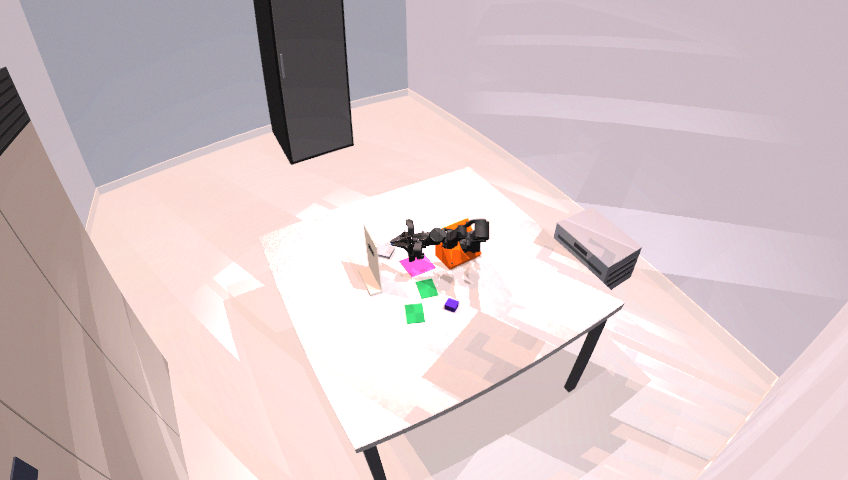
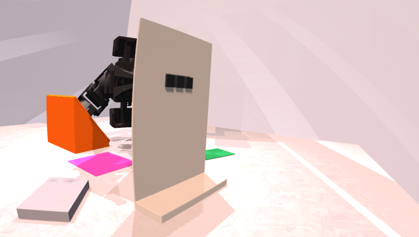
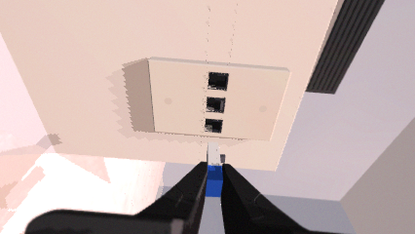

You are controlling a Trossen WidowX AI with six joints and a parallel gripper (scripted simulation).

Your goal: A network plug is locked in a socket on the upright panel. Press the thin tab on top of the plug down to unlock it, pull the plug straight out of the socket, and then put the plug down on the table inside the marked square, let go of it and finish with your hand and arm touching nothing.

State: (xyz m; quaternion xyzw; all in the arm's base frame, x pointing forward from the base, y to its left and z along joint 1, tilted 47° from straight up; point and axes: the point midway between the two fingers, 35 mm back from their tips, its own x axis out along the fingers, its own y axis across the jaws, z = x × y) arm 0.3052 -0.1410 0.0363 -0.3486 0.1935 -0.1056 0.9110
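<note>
Gripper: in your wrist view the gripper (image 3: pixel 213 182) fills the bottom edge, its two dark fingers pinching the plug between them.

Plug: the plug (image 3: pixel 213 171) has a blue rear body clamped at the fingertips and a pale front end pointing at the panel — it is out of the socket, just short of the panel's face and in line with an end opening.

Panel: the upright panel (image 3: pixel 219 99) stands squarely ahead of the plug, with three dark sockets (image 3: pixel 214 126) in a level row on its face; all three openings look dark and unfilled.

Arm: in your exterior view the dark arm (image 2: pixel 117 82) reaches in from behind the panel (image 2: pixel 172 117), partly hidden by it.

Pink square: a pink square (image 2: pixel 101 163) lies flat on the table (image 2: pixel 294 190) on the arm's side of the panel, near its foot.

Orange block: an orange wedge (image 2: pixel 71 123) sits beyond the pink square, further from the panel.

Green squares: two green squares (image 1: pixel 426 288) (image 1: pixel 414 313) and a small purple cube (image 1: pixel 451 304) lie on the table to one side of the panel.

Grey slab: a flat grey slab (image 2: pixel 54 199) rests beside the panel's foot.
</note>
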